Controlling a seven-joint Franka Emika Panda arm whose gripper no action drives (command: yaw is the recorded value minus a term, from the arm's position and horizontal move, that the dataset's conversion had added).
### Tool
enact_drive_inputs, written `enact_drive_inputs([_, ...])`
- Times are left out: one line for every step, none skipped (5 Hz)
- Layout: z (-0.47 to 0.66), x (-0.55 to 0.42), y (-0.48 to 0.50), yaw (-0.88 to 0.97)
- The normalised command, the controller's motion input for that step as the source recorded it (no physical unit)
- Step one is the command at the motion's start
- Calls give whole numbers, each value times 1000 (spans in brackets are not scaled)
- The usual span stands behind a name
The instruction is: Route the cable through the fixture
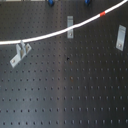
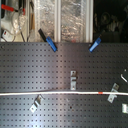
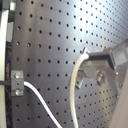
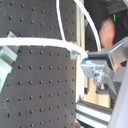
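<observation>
My gripper (image 3: 86, 54) seems clamped on the cable (image 1: 50, 34) partway along. The white cord spans the perforated board (image 1: 70, 95), apparently held above the metal clips (image 1: 70, 27); all three clips remain unthreaded.

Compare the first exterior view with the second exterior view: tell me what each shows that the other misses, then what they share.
Only the first exterior view gives a close look at the cable running over the bracket at the top middle.

Only the second exterior view shows the two blue clamps in full at the board's far edge, and the clutter beyond it.

Both exterior views show the white cable with its red band, the metal brackets, and the black perforated board. Neither shows the gripper.
</observation>
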Motion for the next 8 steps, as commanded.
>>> enact_drive_inputs([0,-64,61,0])
enact_drive_inputs([-306,-198,447,303])
enact_drive_inputs([-355,-278,563,440])
enact_drive_inputs([-235,-222,523,309])
enact_drive_inputs([-177,-250,568,503])
enact_drive_inputs([-143,-243,587,546])
enact_drive_inputs([-121,-247,619,546])
enact_drive_inputs([-4,-52,244,346])
